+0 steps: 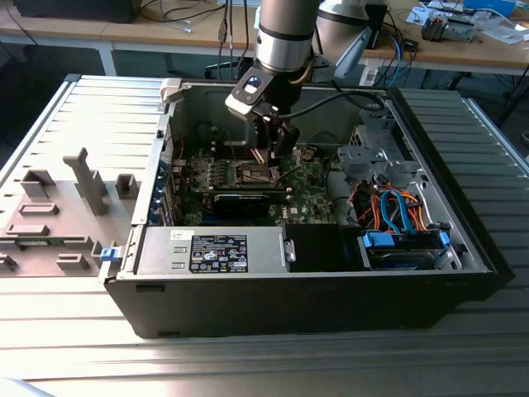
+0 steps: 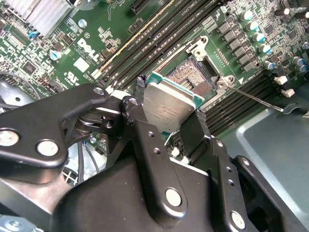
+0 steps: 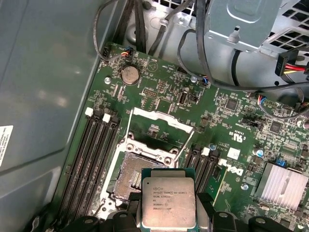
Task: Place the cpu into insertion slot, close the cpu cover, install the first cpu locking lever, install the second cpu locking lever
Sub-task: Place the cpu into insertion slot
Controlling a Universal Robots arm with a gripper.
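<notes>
You will find the jaws of the gripper [image 2: 169, 104] clamped on two opposite edges of the cpu [image 3: 166, 198], held partly over the insertion slot [image 3: 130, 176]. The cpu cover [image 3: 161, 119] stands open on the green motherboard [image 3: 219, 123].

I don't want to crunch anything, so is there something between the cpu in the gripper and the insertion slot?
Nothing visible is. The gripper holds the cpu right by the insertion slot, whose dark centre lies bare, and the cpu cover is swung back off it, away from the cpu.
</notes>
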